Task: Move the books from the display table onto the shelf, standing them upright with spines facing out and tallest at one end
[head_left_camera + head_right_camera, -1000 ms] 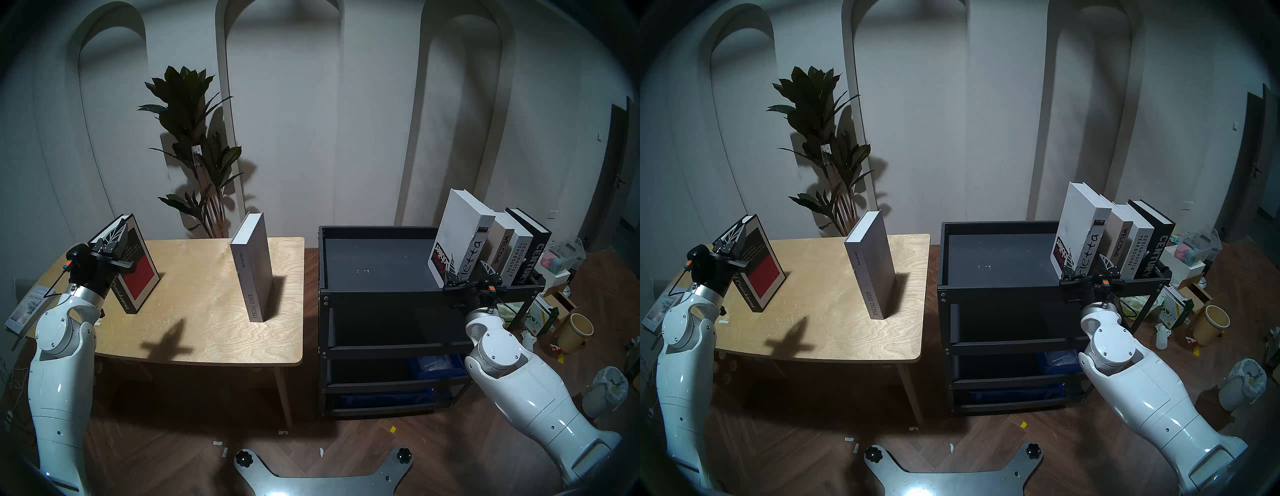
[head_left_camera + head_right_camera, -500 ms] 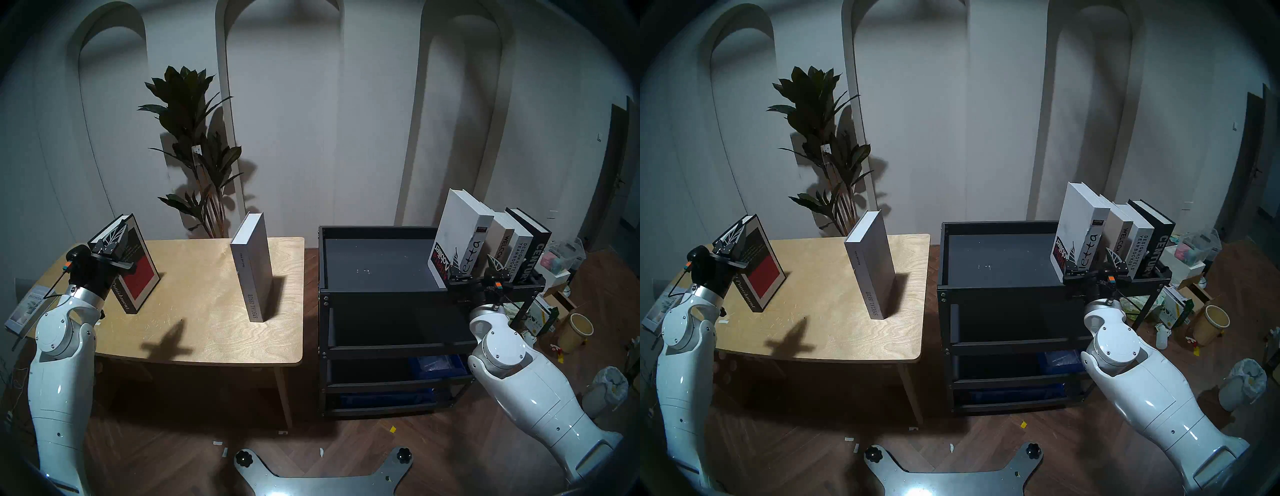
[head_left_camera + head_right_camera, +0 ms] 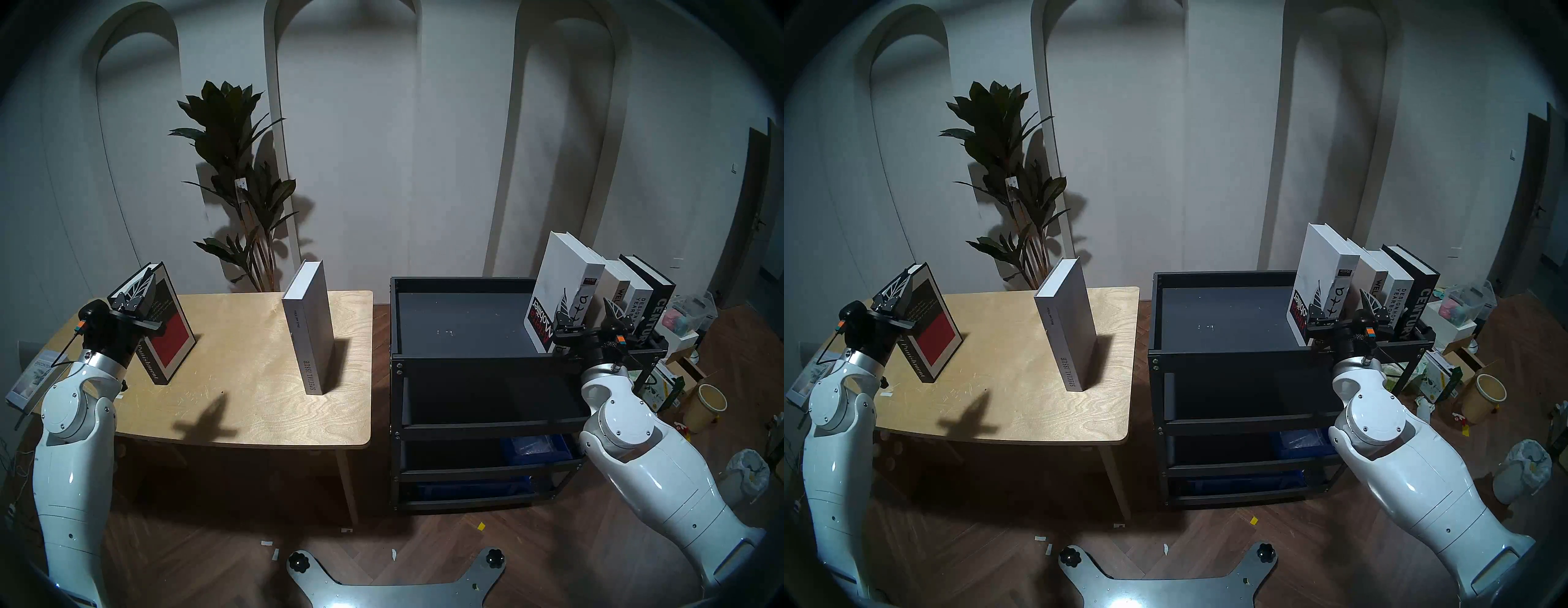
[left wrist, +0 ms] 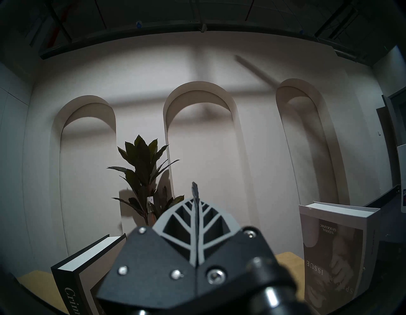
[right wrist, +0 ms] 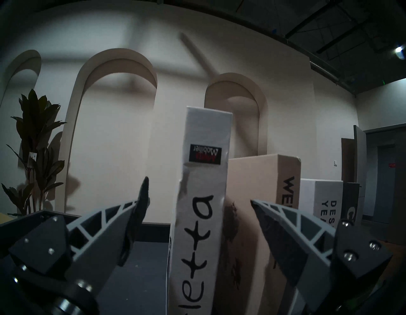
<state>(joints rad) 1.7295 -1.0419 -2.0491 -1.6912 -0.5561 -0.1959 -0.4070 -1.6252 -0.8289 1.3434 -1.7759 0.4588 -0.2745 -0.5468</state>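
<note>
On the black shelf (image 3: 458, 322), the tall white Arietta book (image 3: 560, 271) leans right against Welcome (image 3: 617, 282), the Designhotels Yearbook (image 3: 638, 297) and Century (image 3: 659, 305), spines out. My right gripper (image 3: 587, 303) is open, one finger on each side of Arietta's spine (image 5: 197, 220), neither finger touching it. On the display table (image 3: 254, 407), the grey Special Issue (image 3: 309, 327) stands upright and the black Crime and Punishment (image 3: 169, 335) stands tilted at the left. My left gripper (image 3: 138, 288) is shut and empty beside that book's cover; I cannot tell whether they touch.
A potted plant (image 3: 242, 178) stands behind the table. A thin grey Discontent book (image 3: 34, 378) lies at the far left. Boxes, a paper bin (image 3: 706, 407) and a bagged bin (image 3: 742, 475) crowd the floor right of the shelf. Blue bins (image 3: 534, 450) fill its lower tier.
My right gripper has risen and moved in along Arietta's spine, so its open fingers now straddle it higher up. The left arm and all books are unmoved.
</note>
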